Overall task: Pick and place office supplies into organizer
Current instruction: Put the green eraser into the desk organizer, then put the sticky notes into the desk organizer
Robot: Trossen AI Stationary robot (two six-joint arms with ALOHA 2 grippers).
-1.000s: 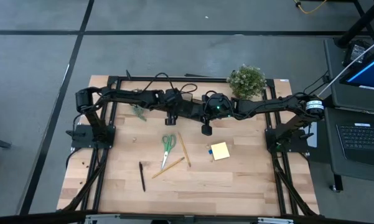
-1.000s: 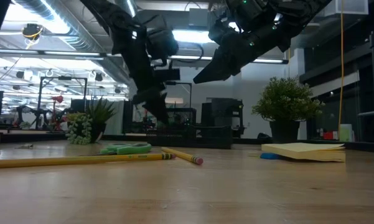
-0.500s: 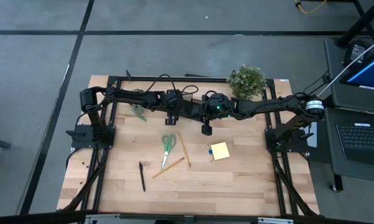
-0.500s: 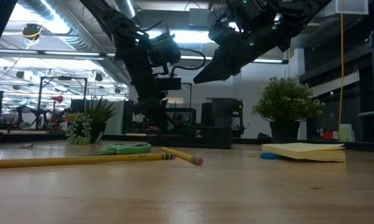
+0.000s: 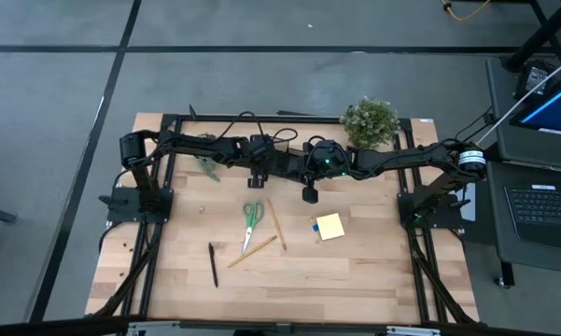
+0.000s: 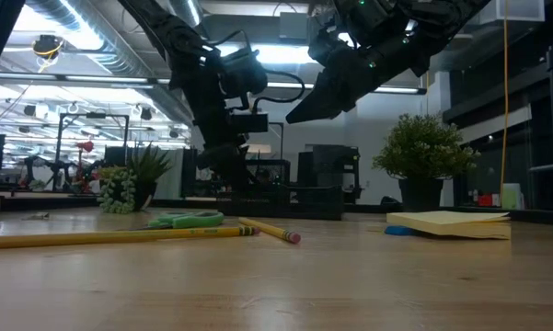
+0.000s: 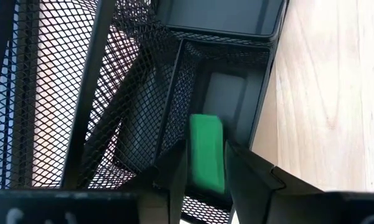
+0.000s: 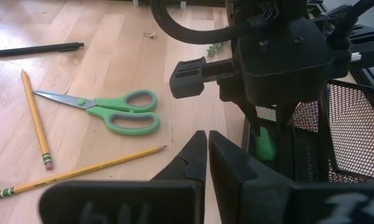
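My left gripper [image 7: 205, 163] hangs over the black mesh organizer [image 7: 143, 93] near the table's far middle, opening to let go of a small green piece [image 7: 205, 149]. The right wrist view shows the same piece [image 8: 264, 144] inside the organizer [image 8: 355, 124]. My right gripper [image 5: 310, 195] hovers shut just right of it, touching nothing. Green-handled scissors [image 5: 252, 213], two pencils [image 5: 276, 222] [image 5: 252, 250], a black pen [image 5: 213, 264], the yellow sticky-note pad [image 5: 329, 226] and a blue piece [image 5: 315, 226] lie flat on the table. My left gripper is releasing the green piece from between its two fingers [image 7: 243, 171], on the piece's two long sides [image 7: 219, 163]. The fingers come from above, pointing down. The piece stands upright, its lower end [image 7: 205, 124] reaching past the fingertips into an organizer compartment; whether it touches the bottom, I cannot tell.
A bushy potted plant [image 5: 370, 121] stands at the far edge to the right, a smaller plant [image 5: 208, 166] under the left arm. Both arms cross over the organizer [image 6: 294, 200]. Bare wood lies along the table's near edge.
My left gripper has lowered slightly above the organizer, then held still, now letting go of the green piece. The right arm has not moved.
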